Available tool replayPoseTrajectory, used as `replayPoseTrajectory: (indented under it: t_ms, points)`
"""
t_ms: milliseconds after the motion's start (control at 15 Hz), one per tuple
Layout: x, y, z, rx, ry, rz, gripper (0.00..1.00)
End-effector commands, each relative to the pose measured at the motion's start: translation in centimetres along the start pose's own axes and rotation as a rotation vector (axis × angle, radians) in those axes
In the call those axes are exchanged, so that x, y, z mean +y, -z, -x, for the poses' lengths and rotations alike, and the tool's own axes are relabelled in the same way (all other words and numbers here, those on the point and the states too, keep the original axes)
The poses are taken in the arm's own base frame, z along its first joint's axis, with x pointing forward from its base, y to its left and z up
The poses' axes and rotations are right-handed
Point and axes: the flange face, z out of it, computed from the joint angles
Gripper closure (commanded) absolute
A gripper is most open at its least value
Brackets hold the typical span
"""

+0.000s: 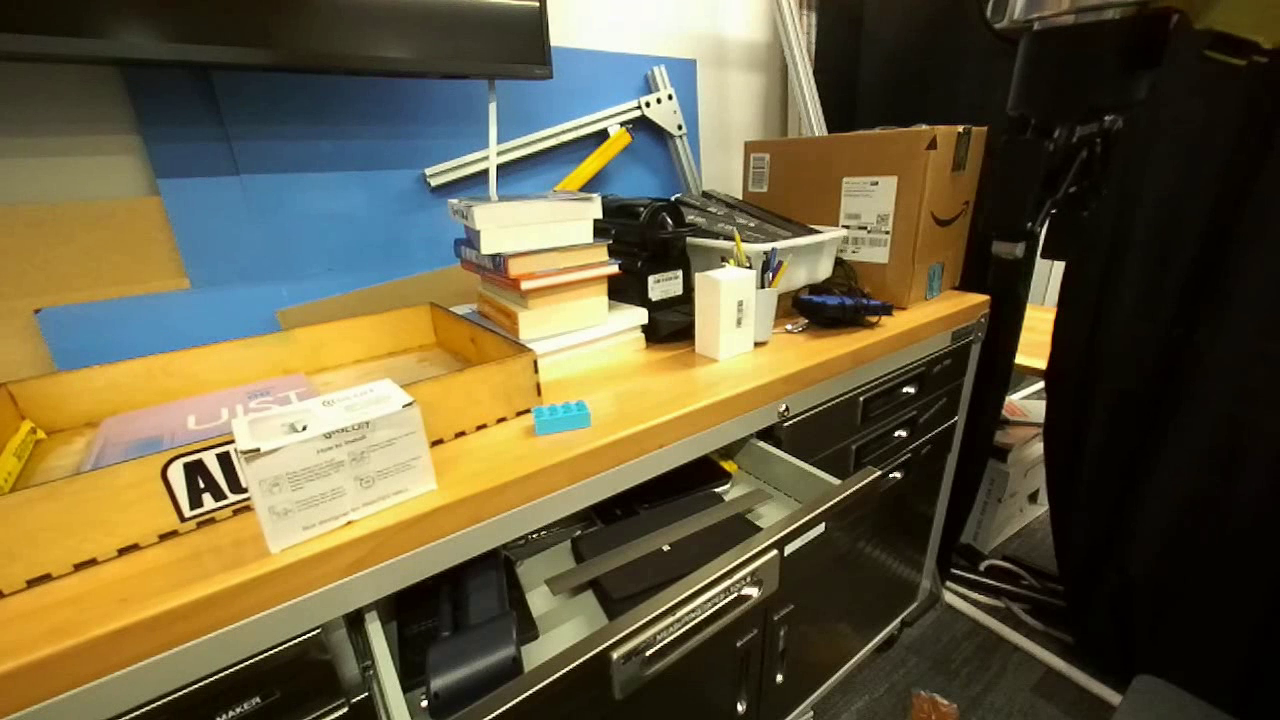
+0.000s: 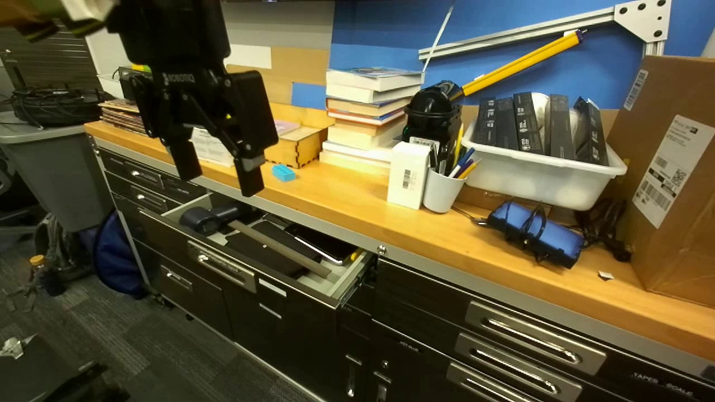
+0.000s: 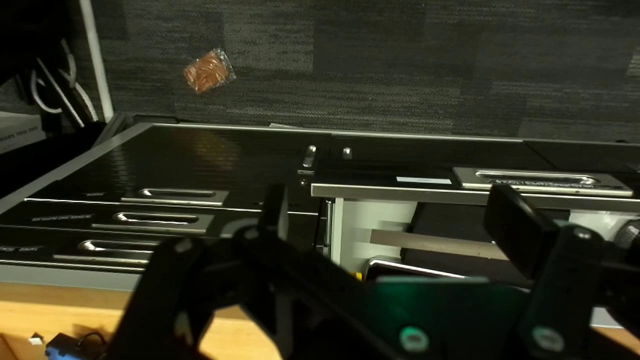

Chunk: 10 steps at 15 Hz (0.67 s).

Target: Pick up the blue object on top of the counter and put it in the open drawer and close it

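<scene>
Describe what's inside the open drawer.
The drawer shows a strip across black items, a silver-edged slab, a dark rounded object and something yellow. The counter hides the drawer's back; anything beneath those is covered.

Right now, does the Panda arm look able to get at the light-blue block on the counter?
Probably yes: the claw is open and empty, and nothing covers the light-blue block. The wooden tray close beside it may limit the angle, but the way from above looks free.
</scene>
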Motion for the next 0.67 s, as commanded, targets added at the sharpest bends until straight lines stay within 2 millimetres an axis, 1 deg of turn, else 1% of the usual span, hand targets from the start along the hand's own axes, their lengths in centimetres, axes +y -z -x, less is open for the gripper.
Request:
replayPoseTrajectory:
  t_ms: [0, 200, 333, 533, 600]
  points:
    - [-4.6, -0.1, -5.5, 0.003, -0.027, 0.017, 0.00]
    - [-9.9, -1.3, -10.3, -0.003, -0.020, 0.042, 0.00]
    - [-13.7, -2.5, -13.5, -0.013, 0.005, 0.058, 0.00]
    - [-18.9, -4.9, -18.0, -0.033, 0.032, 0.062, 0.00]
    - [-20.2, -5.6, -19.2, -0.038, 0.036, 0.064, 0.00]
